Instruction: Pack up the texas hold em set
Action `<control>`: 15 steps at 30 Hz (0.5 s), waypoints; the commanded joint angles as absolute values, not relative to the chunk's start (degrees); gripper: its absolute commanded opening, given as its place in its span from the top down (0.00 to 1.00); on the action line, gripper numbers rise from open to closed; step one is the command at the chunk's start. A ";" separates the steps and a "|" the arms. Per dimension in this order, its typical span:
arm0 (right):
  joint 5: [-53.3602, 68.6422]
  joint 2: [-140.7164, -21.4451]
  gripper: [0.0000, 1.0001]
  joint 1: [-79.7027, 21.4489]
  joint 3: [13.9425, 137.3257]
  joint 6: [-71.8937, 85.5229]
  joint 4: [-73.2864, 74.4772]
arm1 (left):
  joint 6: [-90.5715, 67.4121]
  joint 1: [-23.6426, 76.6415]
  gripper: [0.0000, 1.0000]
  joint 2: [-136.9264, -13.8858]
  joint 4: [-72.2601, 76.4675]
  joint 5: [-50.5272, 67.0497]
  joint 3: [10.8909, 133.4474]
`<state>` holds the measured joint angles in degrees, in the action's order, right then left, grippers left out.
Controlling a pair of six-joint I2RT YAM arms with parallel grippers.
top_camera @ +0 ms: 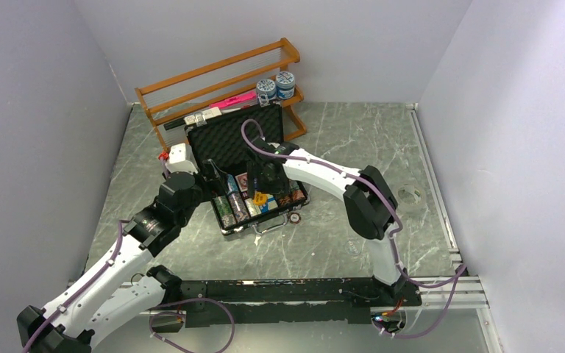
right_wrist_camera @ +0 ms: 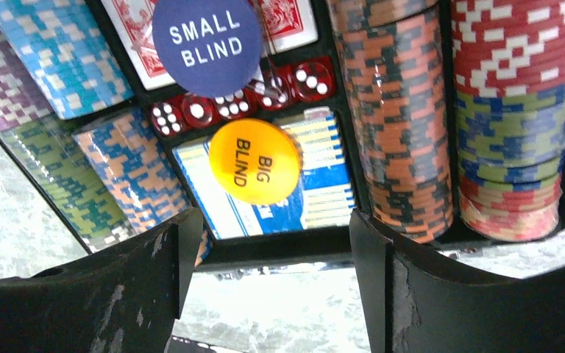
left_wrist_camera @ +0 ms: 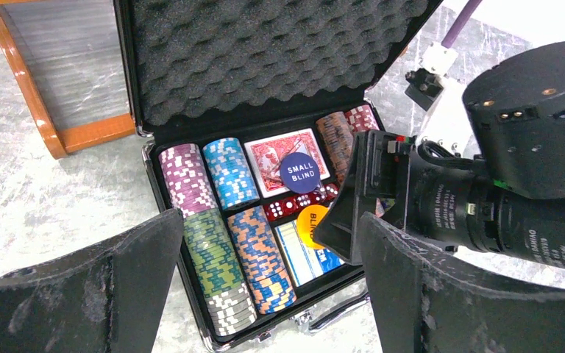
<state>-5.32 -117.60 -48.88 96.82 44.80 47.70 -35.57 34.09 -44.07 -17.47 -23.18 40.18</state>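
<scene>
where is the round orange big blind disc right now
The round orange big blind disc lies on the blue card deck in the black briefcase, centre of the right wrist view, just below the red dice.

Enclosure has three plain pale grey walls: left wall (top_camera: 44,110), back wall (top_camera: 353,44), right wall (top_camera: 522,147). The grey-green marble-pattern worktop (top_camera: 338,140) spans wall to wall, with pale veins and soft glare patches toward the near edge. An orange wooden rack (top_camera: 191,84) stands at back left, close to the back wall and set at an angle, with thin rods strung across its upper tier. Two blue-and-white lidded jars (top_camera: 266,90) sit side by side at the right end of its shelf, a flat pink item (top_camera: 237,98) just beside them. A silver aluminium rail (top_camera: 430,176) runs along the worktop's right edge. A small white ring (top_camera: 411,196) lies near that rail. Light is even and diffuse, shadows faint.
</scene>
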 commanded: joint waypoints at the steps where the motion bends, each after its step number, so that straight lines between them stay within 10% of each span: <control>1: -7.85 -109.15 0.22 -48.71 94.75 45.24 50.84 | -34.75 34.10 0.06 -44.20 -16.90 -23.22 41.48; 15: -11.90 -75.97 0.22 -28.77 57.72 52.58 59.91 | -35.71 34.10 0.07 -43.89 -13.39 -23.31 39.64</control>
<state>-13.78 -82.17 -35.42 64.49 52.01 55.81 -35.62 34.09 -44.07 -16.86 -23.20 40.07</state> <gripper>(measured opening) 0.779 0.932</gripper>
